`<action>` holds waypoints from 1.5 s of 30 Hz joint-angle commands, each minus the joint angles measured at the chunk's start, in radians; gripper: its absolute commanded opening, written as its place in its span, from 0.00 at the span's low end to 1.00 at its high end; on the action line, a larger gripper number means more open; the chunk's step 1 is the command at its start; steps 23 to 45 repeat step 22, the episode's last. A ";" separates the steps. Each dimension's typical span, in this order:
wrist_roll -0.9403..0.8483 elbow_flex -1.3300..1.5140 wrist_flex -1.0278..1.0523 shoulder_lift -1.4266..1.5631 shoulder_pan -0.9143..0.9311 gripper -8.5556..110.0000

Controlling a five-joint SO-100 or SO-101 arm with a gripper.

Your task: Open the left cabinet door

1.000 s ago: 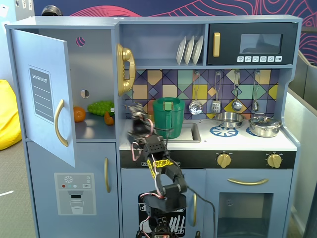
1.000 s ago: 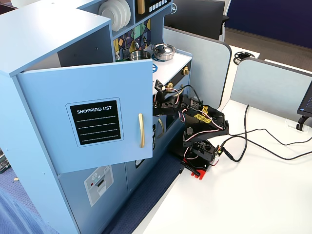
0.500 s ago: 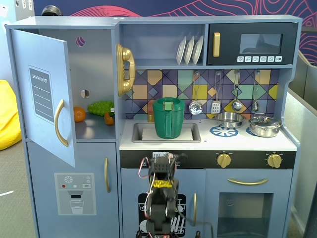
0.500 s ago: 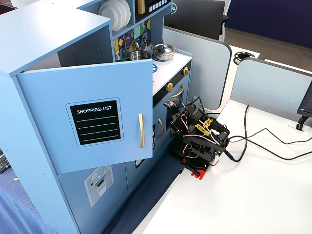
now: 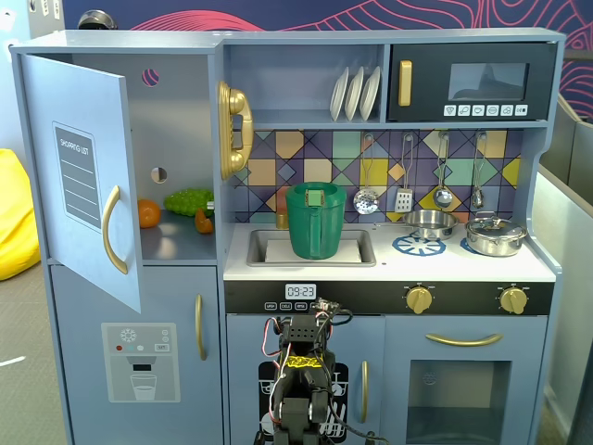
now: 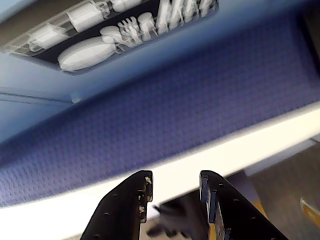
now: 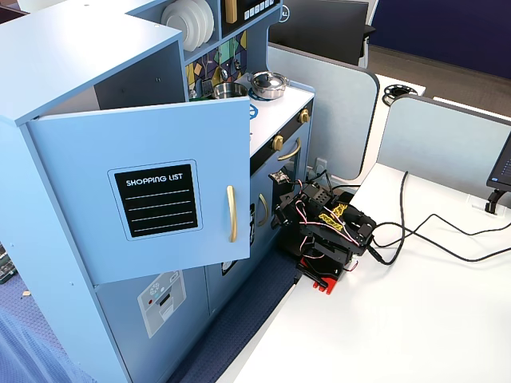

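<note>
One left cabinet door [image 5: 82, 176] hung wide open already; tool [image 6: 172, 192] sat released, empty, below the sink [image 5: 310, 248]; rising carelessly might've clipped that door's edge.

Toy kitchen with left door [image 7: 152, 195] swung wide open, gold handle [image 7: 231, 213] facing out. Folded black arm [image 7: 323, 235] on white tabletop [image 7: 415, 319], well apart from door.

A green pitcher [image 5: 315, 221] stands in the sink [image 5: 262, 248]. An orange [image 5: 148, 213] lies on the shelf beside green grapes [image 5: 187, 201]. A steel pot [image 5: 495, 235] sits on the counter [image 5: 389, 265].
</note>
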 commanded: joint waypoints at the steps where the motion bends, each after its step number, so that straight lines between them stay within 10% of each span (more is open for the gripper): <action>1: 0.029 -0.005 0.002 0.003 -0.031 0.09; 45: -0.075 -0.005 0.265 0.003 -0.057 0.07</action>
